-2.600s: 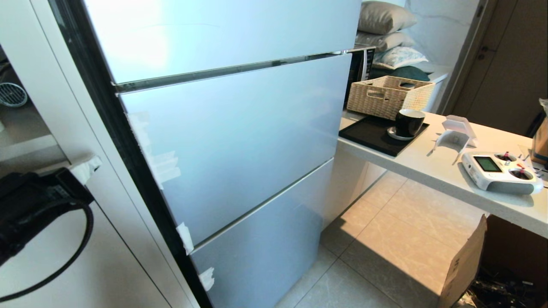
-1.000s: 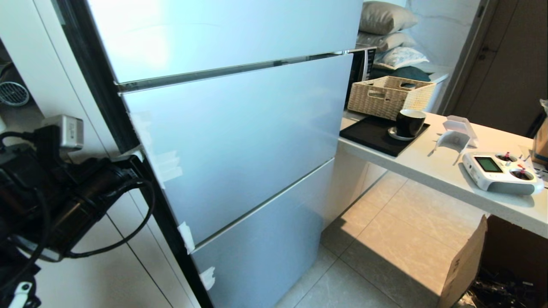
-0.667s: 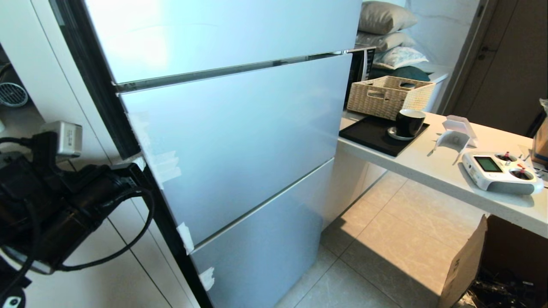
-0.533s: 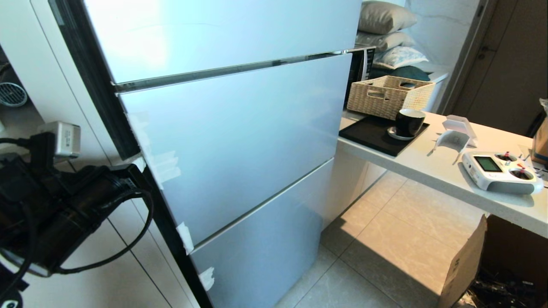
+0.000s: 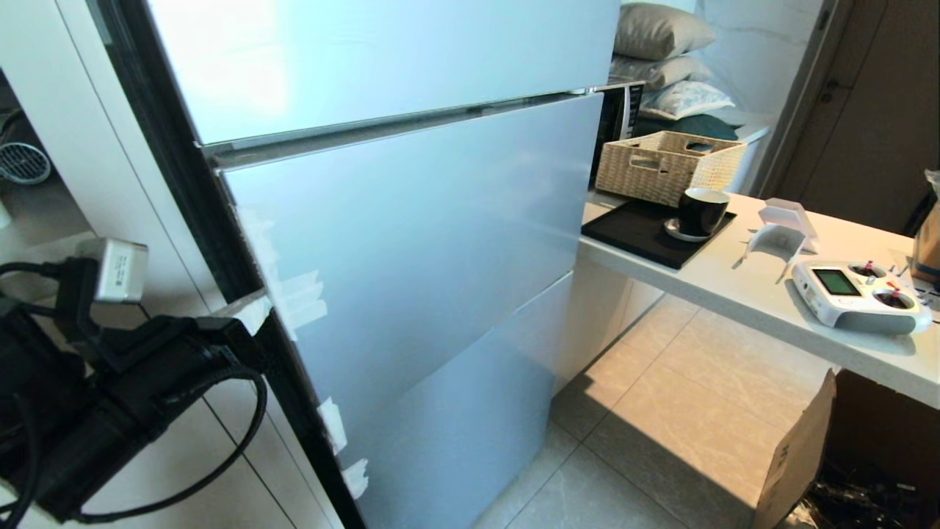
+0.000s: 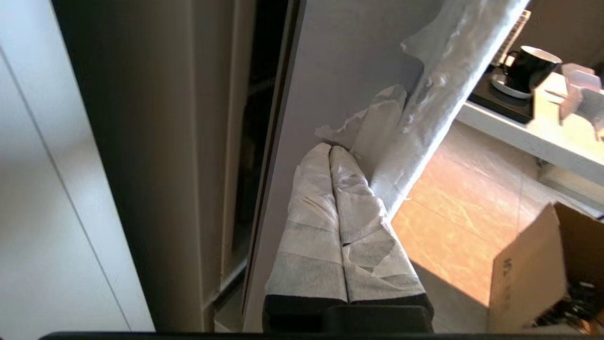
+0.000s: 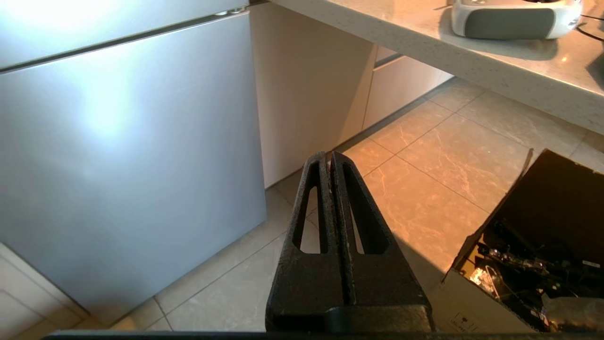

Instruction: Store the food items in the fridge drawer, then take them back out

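Our left gripper (image 6: pixel 330 150) reaches level, tape-wrapped fingers (image 6: pixel 311 226) pressed together, tips behind the matte silver-blue fridge door panel's (image 5: pixel 426 242) edge.

No legible text or label on any surface; print on cardboard box (image 5: pixel 793 455) too small.

A home kitchen. A tall fridge (image 5: pixel 411 220) with silver-blue door panels stands between white cabinets (image 5: pixel 44 110) and a pale stone counter (image 5: pixel 742 283). On the counter sit a wicker basket (image 5: pixel 664 165), a black cup (image 5: pixel 701 209) on a tray (image 5: pixel 635 231), and a remote controller (image 5: pixel 859 294). Pillows (image 5: pixel 661 51) are piled behind. Beige floor tiles (image 5: pixel 661 426) and a cardboard box (image 5: pixel 797 455) lie below.
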Motion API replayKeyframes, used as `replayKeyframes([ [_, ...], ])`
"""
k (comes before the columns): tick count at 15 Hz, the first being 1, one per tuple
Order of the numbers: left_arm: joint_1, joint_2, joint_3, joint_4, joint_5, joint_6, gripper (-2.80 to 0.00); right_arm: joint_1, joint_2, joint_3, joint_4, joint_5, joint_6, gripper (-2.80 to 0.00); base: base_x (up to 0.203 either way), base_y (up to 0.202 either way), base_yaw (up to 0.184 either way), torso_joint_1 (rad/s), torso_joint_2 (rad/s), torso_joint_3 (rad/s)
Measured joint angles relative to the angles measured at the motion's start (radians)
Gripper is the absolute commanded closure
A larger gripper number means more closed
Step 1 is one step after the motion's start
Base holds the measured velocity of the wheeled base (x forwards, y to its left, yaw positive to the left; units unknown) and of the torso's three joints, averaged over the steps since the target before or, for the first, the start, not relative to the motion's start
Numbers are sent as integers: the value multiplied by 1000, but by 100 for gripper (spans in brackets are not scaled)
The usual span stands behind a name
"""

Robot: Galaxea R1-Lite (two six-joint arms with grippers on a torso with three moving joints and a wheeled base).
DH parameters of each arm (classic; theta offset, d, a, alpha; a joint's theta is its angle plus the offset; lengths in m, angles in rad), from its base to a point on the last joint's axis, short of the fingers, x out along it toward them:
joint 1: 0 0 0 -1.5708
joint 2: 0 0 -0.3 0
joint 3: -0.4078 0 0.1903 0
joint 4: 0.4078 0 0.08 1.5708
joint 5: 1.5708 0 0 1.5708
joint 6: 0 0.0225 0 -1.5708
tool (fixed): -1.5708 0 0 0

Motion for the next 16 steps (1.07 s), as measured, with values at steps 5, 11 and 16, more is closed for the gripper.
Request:
replayKeyframes([
  [5, -66, -34, 46, -3, -4, -1, 0, -2, 0, 0, 0, 0, 0, 0, 0, 0, 0, 0, 0, 0],
  [11, -217, -103, 78, 2, -28, -154, 0, -1, 0, 0, 0, 0, 0, 0, 0, 0, 0, 0, 0, 0],
  [16, -293, -249, 162, 8, -199, -360, 0, -1, 0, 0, 0, 0, 0, 0, 0, 0, 0, 0, 0, 0],
])
